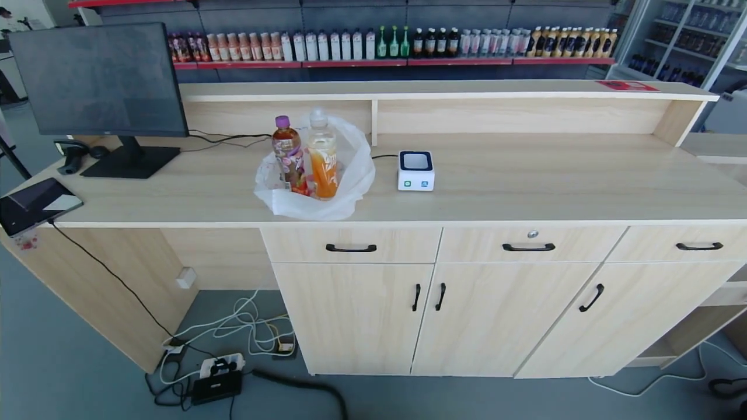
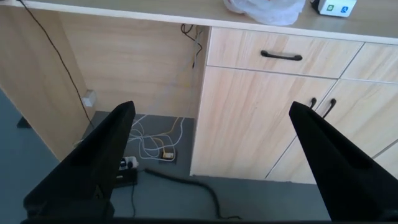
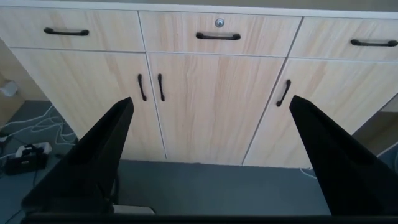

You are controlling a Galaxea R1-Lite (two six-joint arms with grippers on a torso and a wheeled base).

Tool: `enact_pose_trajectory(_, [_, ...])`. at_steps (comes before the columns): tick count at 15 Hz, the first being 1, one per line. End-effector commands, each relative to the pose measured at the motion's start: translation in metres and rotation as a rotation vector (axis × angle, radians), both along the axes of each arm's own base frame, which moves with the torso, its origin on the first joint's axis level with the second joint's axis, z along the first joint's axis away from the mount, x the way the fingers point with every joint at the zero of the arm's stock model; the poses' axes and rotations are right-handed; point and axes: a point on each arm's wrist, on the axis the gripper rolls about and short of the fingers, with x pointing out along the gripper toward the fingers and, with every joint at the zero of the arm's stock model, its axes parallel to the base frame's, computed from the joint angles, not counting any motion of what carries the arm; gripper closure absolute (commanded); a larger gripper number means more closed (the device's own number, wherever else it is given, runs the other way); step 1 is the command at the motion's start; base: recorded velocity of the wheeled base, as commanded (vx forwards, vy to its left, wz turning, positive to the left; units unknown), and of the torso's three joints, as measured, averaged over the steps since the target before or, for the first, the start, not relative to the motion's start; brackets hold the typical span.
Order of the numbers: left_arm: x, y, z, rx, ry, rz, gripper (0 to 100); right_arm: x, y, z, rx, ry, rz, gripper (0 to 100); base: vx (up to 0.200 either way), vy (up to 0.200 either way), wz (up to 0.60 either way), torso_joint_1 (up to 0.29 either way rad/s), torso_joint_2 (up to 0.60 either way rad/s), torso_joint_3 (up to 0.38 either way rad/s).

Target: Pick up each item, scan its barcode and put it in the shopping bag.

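**Status.** Two bottles stand upright inside the shopping bag (image 1: 315,198) on the worktop (image 1: 525,175). They are a purple-capped bottle (image 1: 286,153) and an orange drink bottle (image 1: 322,156), touching side by side. The bag sits left of the scanner (image 1: 415,170), near it but apart.

**Judgement.** Bagging is done for these two, and the task looks at or near its end. Whether each barcode was read cannot be told from these views.

**Pincers.** The left pincer (image 2: 208,109) has its jaws spread wide and grips nothing. It is low, in front of the cabinet below the worktop. The right pincer (image 3: 211,102) is also spread wide and unloaded, facing the cabinet doors (image 3: 205,106) under the drawers.

**Materials and shapes.**
- Bag: white, crinkled and slightly see-through, probably thin plastic film. Its rim has slumped down around the lower halves of the bottles, so it gives them little support.
- Bottles: clear, rigid plastic cylinders with narrowed necks and screw caps. One holds dark reddish liquid behind a patterned label. The other holds orange liquid and has a pale cap.
- Scanner: a small white cube with rounded edges and a dark glossy top window. A thin cable trails behind it.
- Worktop: smooth, matt, pale wood-grain laminate, flat, with a raised ledge at the back.
- Cabinet fronts: the same pale wood-grain finish, with slim black handles.
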Motion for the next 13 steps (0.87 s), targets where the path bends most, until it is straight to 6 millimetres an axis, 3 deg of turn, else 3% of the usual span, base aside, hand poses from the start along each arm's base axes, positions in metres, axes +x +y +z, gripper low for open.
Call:
enact_pose_trajectory(1, [0.0000, 0.0000, 0.0000, -0.001, 0.000, 0.000, 0, 0.0001, 0.0000, -0.0001, 0.001, 0.002, 0.000, 0, -0.200, 0.000, 0.00, -0.007, 0.00, 0.007])
enact_pose_trajectory(2, [0.0000, 0.0000, 0.0000, -0.001, 0.000, 0.000, 0, 0.0001, 0.0000, 0.0001, 0.001, 0.001, -0.001, 0, -0.200, 0.000, 0.00, 0.002, 0.01, -0.002])
enact_pose_trajectory(13, [0.0000, 0.0000, 0.0000, -0.001, 0.000, -0.001, 0, 0.0001, 0.0000, 0.0001, 0.004, 0.001, 0.000, 0, 0.000, 0.000, 0.00, 0.000, 0.00, 0.000])
